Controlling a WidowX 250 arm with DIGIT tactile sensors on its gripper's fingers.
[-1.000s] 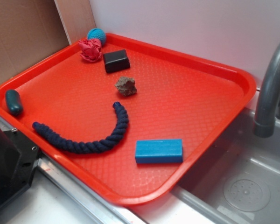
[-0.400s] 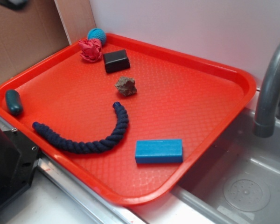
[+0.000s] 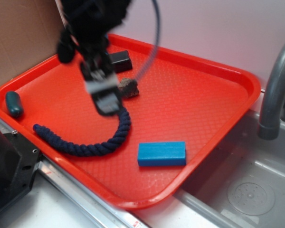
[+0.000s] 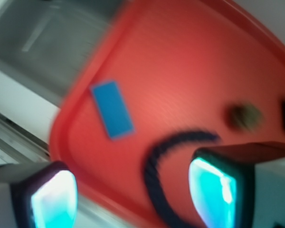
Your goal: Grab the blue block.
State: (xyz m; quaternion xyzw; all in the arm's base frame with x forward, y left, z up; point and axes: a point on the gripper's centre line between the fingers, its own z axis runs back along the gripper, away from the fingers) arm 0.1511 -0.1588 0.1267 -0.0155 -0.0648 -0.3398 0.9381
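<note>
Swinging into frame upper left, the black robot tool (image 3: 106,97) arrived, jaws wide and empty; bright blue flat sponge-like block (image 3: 161,154) sat untouched, lower centre, well apart.

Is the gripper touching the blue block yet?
Apart. In the exterior view the gripper hangs over the dark rope, with bare red tray between it and the blue block.

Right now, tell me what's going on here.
A robot arm's tool, jaws open and empty, hangs blurred above the red plastic tray, over the curved navy rope and near the brown rock. The bright blue flat sponge-like block lies untouched near the tray's front edge, away from the tool.
</note>
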